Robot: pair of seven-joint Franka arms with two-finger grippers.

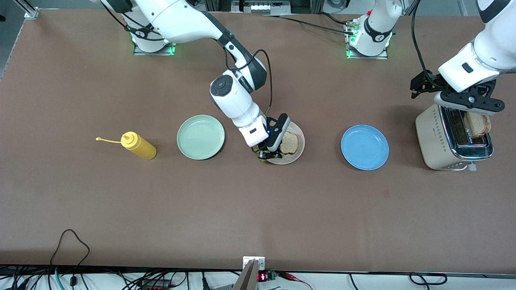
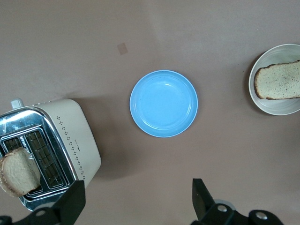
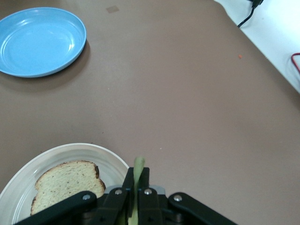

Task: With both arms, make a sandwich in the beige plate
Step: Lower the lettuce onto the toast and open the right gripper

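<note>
**Lettuce clamped over plate edge; second slice in toaster**

Right gripper is over the beige plate, at the rim on the side toward the right arm's end of the table. Fingers together, clamped on a thin green lettuce leaf that stands edge-on between them. One bread slice lies flat in the plate, just beside the gripper, not touching the leaf as far as can be seen.

Left gripper hangs over the toaster, near the table's edge at the left arm's end. Fingers apart, holding nothing. Second slice stands in a toaster slot, top protruding.

Blue plate sits between beige plate and toaster. Green plate and a yellow bottle lie toward the right arm's end.
</note>
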